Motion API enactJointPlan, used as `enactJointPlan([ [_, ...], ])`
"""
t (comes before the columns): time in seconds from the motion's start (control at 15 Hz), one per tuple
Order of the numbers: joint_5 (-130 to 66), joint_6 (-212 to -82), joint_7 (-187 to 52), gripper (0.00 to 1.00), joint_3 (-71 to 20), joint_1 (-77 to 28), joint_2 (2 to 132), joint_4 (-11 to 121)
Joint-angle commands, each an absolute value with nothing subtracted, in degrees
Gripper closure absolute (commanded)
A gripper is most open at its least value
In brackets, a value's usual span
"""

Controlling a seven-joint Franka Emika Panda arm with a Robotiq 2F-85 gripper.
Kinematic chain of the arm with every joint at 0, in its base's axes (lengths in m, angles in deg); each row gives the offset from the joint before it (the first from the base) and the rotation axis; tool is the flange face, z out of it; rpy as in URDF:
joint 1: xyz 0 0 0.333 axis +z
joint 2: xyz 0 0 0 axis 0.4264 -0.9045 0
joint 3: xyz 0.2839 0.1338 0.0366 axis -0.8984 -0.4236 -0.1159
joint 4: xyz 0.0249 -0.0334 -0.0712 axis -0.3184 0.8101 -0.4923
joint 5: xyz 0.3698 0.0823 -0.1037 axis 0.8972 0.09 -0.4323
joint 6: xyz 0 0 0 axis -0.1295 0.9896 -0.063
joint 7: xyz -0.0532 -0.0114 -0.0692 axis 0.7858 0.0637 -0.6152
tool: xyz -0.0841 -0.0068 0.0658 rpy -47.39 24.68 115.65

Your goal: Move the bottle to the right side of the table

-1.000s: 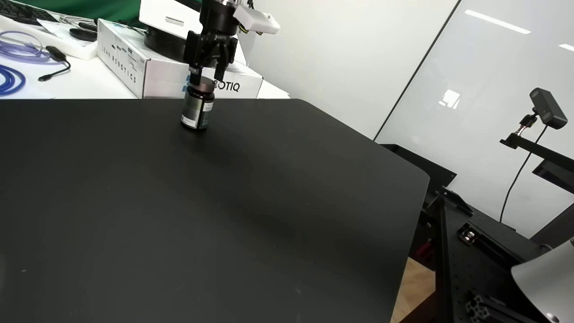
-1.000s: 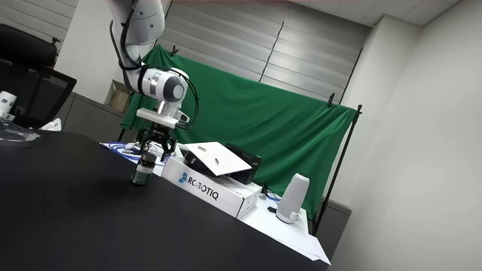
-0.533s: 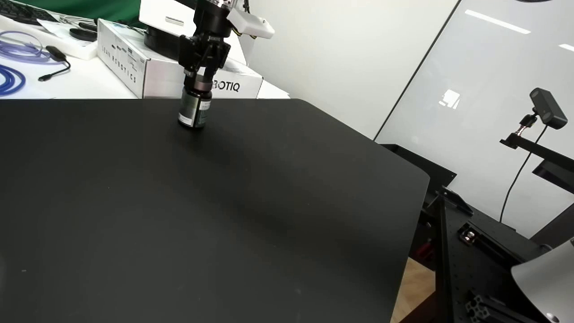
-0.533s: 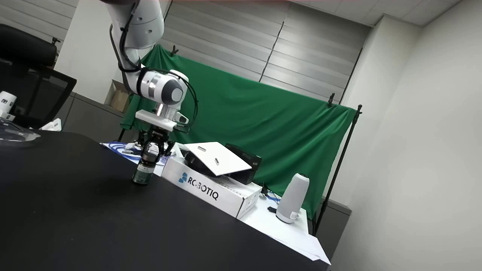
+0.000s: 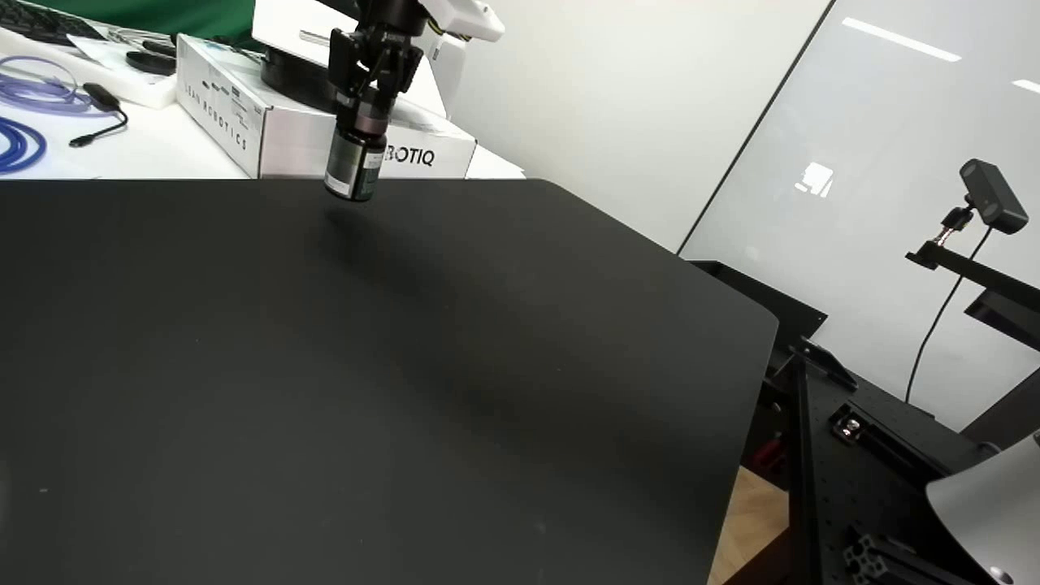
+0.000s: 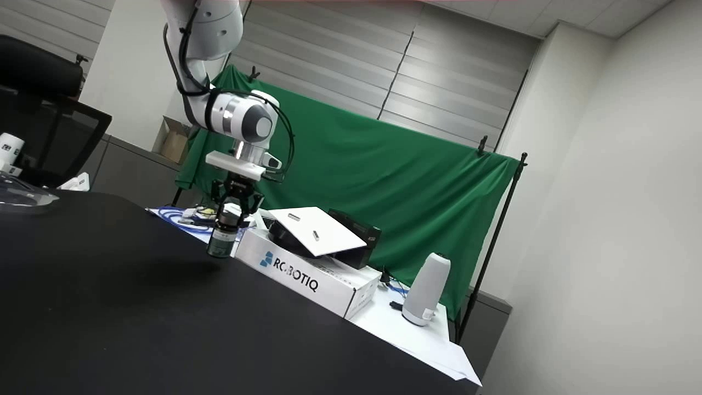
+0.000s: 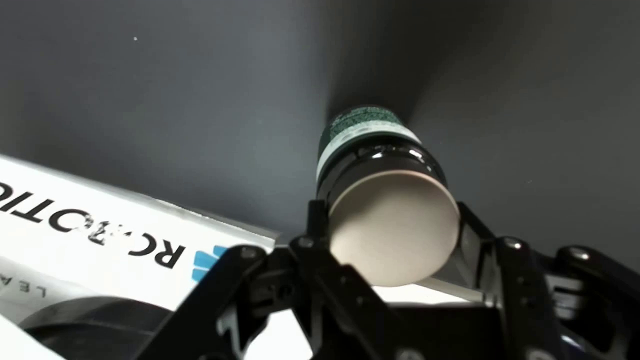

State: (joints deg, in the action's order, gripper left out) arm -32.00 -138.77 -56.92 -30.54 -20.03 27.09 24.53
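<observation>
End effector (image 7: 394,224) around cap (image 7: 395,235) of bottle (image 5: 355,166); table (image 5: 455,366) below

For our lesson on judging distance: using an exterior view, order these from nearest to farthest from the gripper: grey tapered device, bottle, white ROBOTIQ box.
1. Bottle: held in the gripper.
2. White ROBOTIQ box: right of the gripper in an exterior view.
3. Grey tapered device: farther right, past the box.

smooth matt table (image 5: 406,366), glossy bottle (image 7: 382,155), matt cloth backdrop (image 6: 362,170), smooth cardboard box (image 6: 301,274), shiny wall panel (image 5: 861,154)
</observation>
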Motion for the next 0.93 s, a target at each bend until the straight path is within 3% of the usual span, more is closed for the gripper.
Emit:
enactJointPlan([
  [0.0,-34.19,-139.24,-56.55,0.64,-29.36,-20.95,35.96,34.37],
  [0.87,-34.97,-151.82,-45.32,0.64,-28.65,-30.64,61.07,71.00],
])
